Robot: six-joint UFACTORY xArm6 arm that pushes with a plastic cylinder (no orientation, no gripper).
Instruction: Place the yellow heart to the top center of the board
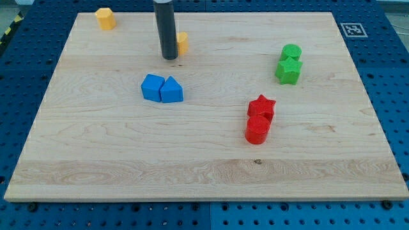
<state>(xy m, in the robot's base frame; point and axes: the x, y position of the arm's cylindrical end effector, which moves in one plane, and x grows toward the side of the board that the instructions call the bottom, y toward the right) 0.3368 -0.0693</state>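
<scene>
My tip [170, 57] is dark grey-black. Table [96, 160] is pale wood with fine grain, one small dark knot near the bottom. Two yellow-orange blocks [105, 18] [183, 43], two blue blocks [152, 87] [171, 91], green cylinder [291, 52] and green star [288, 71], red star [261, 106] and red cylinder [257, 130]. Blue perforated surround [390, 76], black-and-white marker tag [351, 29].
</scene>
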